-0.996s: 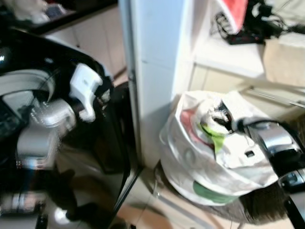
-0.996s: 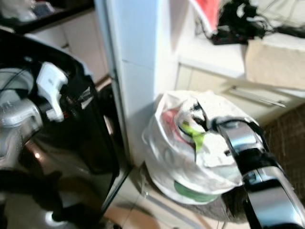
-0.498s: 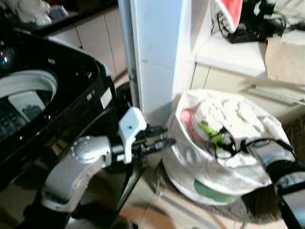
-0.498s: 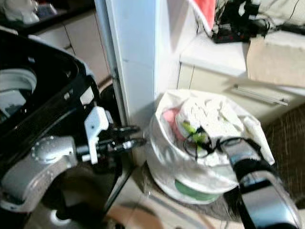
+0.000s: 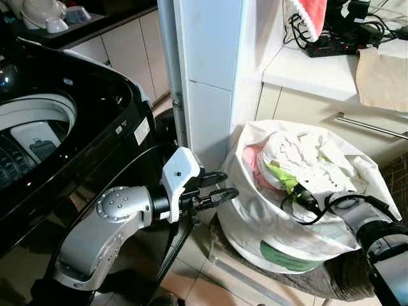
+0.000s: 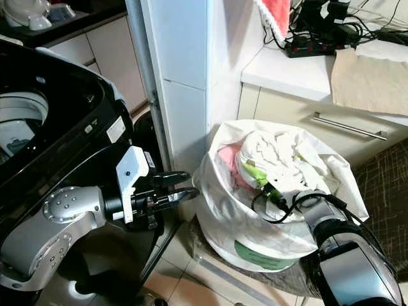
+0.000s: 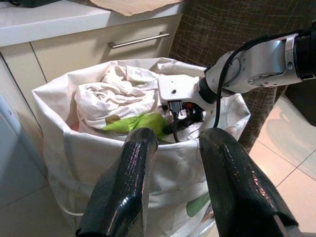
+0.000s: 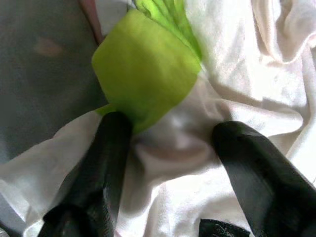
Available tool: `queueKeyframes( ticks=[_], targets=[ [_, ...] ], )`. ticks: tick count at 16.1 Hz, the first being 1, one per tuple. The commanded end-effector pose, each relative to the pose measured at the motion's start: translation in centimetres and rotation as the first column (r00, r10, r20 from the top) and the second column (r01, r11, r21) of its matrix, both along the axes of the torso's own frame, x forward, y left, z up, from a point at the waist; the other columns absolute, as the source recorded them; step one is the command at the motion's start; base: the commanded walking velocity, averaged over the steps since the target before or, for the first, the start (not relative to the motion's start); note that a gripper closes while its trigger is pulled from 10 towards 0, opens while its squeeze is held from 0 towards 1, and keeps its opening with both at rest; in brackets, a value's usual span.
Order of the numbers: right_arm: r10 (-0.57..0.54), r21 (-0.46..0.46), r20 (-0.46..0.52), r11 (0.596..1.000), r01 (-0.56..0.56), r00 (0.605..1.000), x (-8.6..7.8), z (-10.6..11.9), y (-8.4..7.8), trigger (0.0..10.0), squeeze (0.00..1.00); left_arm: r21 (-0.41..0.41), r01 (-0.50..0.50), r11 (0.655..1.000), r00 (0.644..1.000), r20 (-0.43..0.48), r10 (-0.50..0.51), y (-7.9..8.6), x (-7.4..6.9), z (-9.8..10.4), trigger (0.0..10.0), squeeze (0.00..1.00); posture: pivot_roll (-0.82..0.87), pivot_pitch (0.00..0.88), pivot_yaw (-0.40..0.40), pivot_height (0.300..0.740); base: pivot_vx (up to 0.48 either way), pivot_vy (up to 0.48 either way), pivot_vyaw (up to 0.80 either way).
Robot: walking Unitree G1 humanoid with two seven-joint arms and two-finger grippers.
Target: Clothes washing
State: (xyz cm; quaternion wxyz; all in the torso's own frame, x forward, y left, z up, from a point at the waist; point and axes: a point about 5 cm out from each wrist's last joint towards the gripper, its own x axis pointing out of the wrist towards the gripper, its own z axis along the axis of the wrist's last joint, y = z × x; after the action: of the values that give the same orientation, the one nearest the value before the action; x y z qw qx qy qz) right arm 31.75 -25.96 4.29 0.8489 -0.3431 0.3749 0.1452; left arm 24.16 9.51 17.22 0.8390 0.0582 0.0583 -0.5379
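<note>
A white laundry bag (image 5: 255,223) stands on a brown seat beside the black top-loading washing machine (image 5: 95,108), whose lid is up over the drum (image 5: 25,127). The bag holds a white cloth (image 5: 303,150), a green cloth (image 5: 284,173) and a pink one (image 5: 250,159). My right gripper (image 5: 299,192) is down in the bag, open, its fingers (image 8: 106,158) pressed on the white cloth (image 8: 197,168) at the edge of the green cloth (image 8: 143,69). My left gripper (image 5: 220,187) hovers open and holds nothing, just left of the bag (image 7: 98,148).
A white pillar (image 5: 207,64) rises behind the bag. To the right is a counter (image 5: 312,70) with a power strip (image 5: 331,44), a hanging red cloth (image 5: 307,13), a beige cloth (image 5: 382,70) and a drawer handle (image 5: 370,126). Tiled floor (image 5: 217,287) lies below.
My left arm swung down from the washing machine to the left side of the bag. My right gripper sank lower onto the clothes. The camera shifted slightly.
</note>
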Motion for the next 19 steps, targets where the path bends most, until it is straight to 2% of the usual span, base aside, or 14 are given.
queueKeyframes(
  ticks=[1,4,19],
  targets=[
    [-0.002,0.017,-0.001,1.000,0.002,1.000,0.0,-0.1,0.1,0.0,0.00,0.002,0.014,1.000,1.000,0.012,-0.014,-0.1,-0.3,0.4,10.0,0.00,0.00,0.031,0.054,0.740,0.000,0.000,0.00],
    [-0.029,0.067,-0.007,0.997,0.029,1.000,-0.1,-0.1,-0.1,0.0,0.00,-0.002,0.038,0.999,0.999,0.005,-0.038,-0.2,-0.6,0.3,10.0,0.00,0.00,0.030,0.055,0.740,0.000,0.000,0.00],
    [-0.044,0.114,-0.027,0.992,0.047,0.999,0.2,1.0,-1.0,0.0,0.00,-0.020,0.031,0.999,0.999,0.012,-0.030,0.0,-0.2,0.7,10.0,0.00,-0.01,0.007,0.059,0.740,0.000,0.000,0.00]
  ],
)
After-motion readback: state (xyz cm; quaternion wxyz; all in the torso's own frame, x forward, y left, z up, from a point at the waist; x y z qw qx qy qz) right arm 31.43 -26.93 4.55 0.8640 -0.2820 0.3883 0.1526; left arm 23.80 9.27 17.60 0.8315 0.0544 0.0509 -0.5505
